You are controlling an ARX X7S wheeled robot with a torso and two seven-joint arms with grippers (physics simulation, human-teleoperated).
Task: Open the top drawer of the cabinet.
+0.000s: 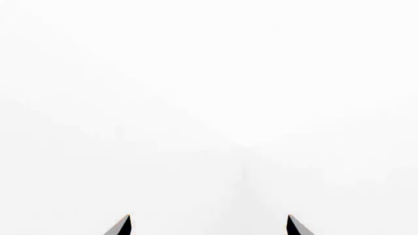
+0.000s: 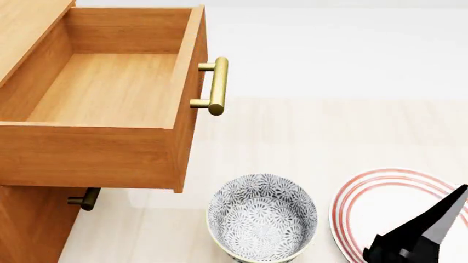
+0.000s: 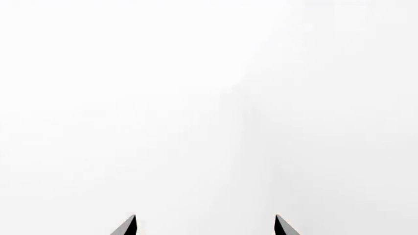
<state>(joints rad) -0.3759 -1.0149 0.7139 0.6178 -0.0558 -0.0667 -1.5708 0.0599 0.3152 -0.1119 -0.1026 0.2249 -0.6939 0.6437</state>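
Note:
In the head view the top drawer (image 2: 109,87) of the orange-brown cabinet (image 2: 29,224) stands pulled far out, its plain wooden box interior bare. Its brass bar handle (image 2: 217,86) sticks out from the drawer front. The lower drawer's handle (image 2: 86,198) shows in shadow beneath, and that drawer stays in. My left gripper (image 1: 209,226) is open, fingertips wide apart, facing only blank white. My right gripper (image 3: 205,226) is open too, facing blank white. A dark part of my right arm (image 2: 420,233) shows at the lower right of the head view, far from the handle.
A blue-and-white patterned bowl (image 2: 262,219) stands on the pale wooden tabletop (image 2: 321,131) just below the open drawer's corner. A white plate with red rings (image 2: 387,211) lies to its right, partly under my right arm.

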